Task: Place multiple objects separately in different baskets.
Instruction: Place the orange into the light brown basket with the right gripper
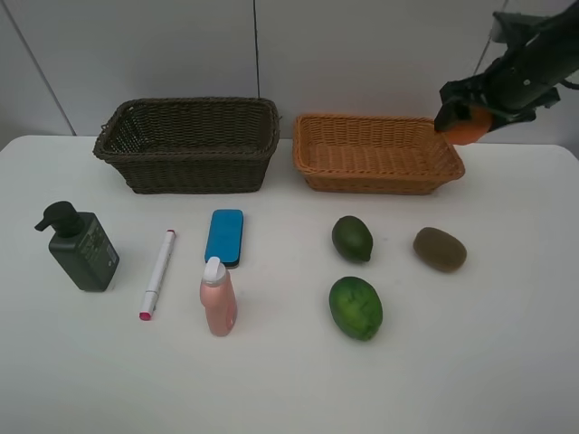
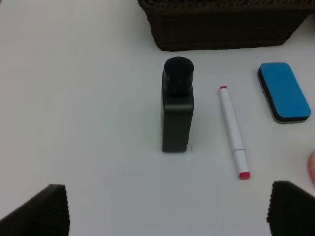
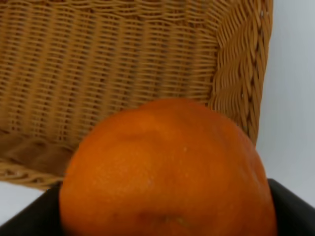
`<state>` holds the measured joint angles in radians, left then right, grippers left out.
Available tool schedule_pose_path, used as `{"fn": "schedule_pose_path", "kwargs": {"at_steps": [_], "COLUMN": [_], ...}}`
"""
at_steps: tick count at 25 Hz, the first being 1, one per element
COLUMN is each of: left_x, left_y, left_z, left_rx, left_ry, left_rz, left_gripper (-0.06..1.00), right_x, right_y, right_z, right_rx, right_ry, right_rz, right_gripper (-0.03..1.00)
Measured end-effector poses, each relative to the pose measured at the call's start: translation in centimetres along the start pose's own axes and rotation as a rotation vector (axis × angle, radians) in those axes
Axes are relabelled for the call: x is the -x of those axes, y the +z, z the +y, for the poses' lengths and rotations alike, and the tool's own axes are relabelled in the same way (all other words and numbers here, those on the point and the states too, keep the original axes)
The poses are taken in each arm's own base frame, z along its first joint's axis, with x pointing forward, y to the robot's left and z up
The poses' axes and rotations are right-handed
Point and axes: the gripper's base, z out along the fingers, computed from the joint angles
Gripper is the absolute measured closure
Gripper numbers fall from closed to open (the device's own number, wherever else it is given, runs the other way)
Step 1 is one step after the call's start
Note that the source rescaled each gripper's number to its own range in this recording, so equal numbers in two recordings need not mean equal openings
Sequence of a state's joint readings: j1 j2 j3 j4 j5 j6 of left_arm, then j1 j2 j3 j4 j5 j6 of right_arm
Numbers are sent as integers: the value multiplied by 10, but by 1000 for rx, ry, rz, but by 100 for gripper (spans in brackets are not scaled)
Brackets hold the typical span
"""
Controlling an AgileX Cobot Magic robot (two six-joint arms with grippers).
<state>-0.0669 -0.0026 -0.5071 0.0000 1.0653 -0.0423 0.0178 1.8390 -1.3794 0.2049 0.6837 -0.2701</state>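
White tabletop point(image 1: 507, 362) under even light, pale grey panelled wall point(image 1: 362, 54) behind, dark vertical seam point(image 1: 257, 50).

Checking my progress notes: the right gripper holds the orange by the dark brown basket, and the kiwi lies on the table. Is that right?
Not quite. The right gripper holds the orange by the light orange-tan basket, at its right end, not the dark brown basket, as the exterior high view shows. The kiwi does lie on the table.
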Motion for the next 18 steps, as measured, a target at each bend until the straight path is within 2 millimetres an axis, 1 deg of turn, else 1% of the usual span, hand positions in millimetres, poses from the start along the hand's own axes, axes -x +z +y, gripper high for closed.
{"fn": "schedule_pose_path", "kwargs": {"at_steps": [3, 8, 11, 15, 18], "left_x": [0, 0, 0, 0, 0], "left_y": [0, 0, 0, 0, 0], "left_z": [0, 0, 0, 0, 0], "left_rx": [0, 0, 0, 0, 0], "left_ry": [0, 0, 0, 0, 0], "left_rz": [0, 0, 0, 0, 0], "left_gripper": [-6, -6, -6, -6, -6], "right_x": [3, 7, 9, 9, 9], "right_y": [23, 61, 78, 91, 92], "right_z": [0, 15, 21, 21, 21], "right_rx": [-1, -2, 8, 8, 6], "right_ry": [-3, -64, -79, -80, -83], "right_rz": [1, 4, 15, 26, 24], "right_gripper": [21, 21, 21, 21, 21]}}
